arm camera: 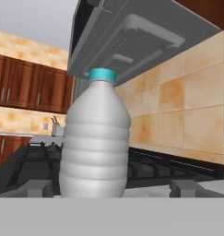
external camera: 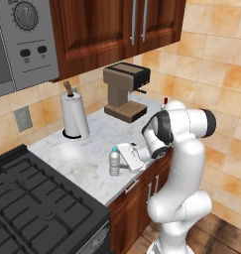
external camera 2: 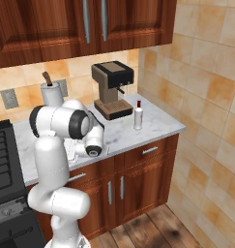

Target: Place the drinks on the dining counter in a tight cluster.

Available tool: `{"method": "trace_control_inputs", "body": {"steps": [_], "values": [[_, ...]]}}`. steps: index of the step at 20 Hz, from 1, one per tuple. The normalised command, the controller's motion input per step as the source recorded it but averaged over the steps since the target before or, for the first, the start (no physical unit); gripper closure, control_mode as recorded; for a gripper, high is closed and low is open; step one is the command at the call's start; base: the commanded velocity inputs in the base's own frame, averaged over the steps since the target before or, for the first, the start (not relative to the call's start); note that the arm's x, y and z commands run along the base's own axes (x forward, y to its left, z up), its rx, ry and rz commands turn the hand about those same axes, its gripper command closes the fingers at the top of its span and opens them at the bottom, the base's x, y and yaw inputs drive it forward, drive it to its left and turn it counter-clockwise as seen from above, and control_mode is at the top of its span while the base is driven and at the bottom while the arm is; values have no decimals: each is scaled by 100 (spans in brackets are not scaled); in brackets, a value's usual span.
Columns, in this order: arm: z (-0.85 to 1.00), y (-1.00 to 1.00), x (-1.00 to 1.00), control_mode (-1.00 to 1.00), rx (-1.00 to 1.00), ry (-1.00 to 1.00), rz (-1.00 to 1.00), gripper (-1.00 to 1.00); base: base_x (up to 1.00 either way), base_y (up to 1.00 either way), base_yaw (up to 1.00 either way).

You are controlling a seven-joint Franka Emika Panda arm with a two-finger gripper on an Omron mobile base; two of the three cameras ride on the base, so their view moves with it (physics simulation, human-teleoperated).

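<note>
A: Hand view: the water bottle is seen close ahead, upright, blue cap on top, framed between the two fingertips.

B: And the gripper?
A: It is held level at the worktop with the jaws spread wide; nothing is gripped. In the left base view the bottle is found just beside the fingers, near the front edge, not far from the stove.

B: How is the bottle expected to handle?
A: It is judged light and thin-walled, with a ribbed body that may give under a hard squeeze. Being small and narrow at the base, it could be tipped by a glancing finger.

B: Where should it be taken?
A: Around the ribbed middle, below the shoulder, where the sides are nearly straight; the tapering neck is best avoided.

B: The other drinks?
A: A white bottle with a red cap is seen by the coffee machine, well apart from the water bottle.
</note>
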Motion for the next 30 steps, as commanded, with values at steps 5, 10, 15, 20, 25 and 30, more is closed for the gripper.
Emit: {"method": "trace_control_inputs", "body": {"steps": [5,10,15,20,25,30], "values": [[2,0,-6,-100,6,7,0,-100,0,0,0],[9,0,0,-100,4,8,0,-100,0,0,0],[8,4,-1,-100,0,7,0,-100,0,0,0],[0,17,0,-100,-4,4,0,-100,0,0,0],[0,11,0,-100,-11,0,0,-100,0,0,0],[0,3,0,-100,-10,0,0,-100,0,0,0]]}}
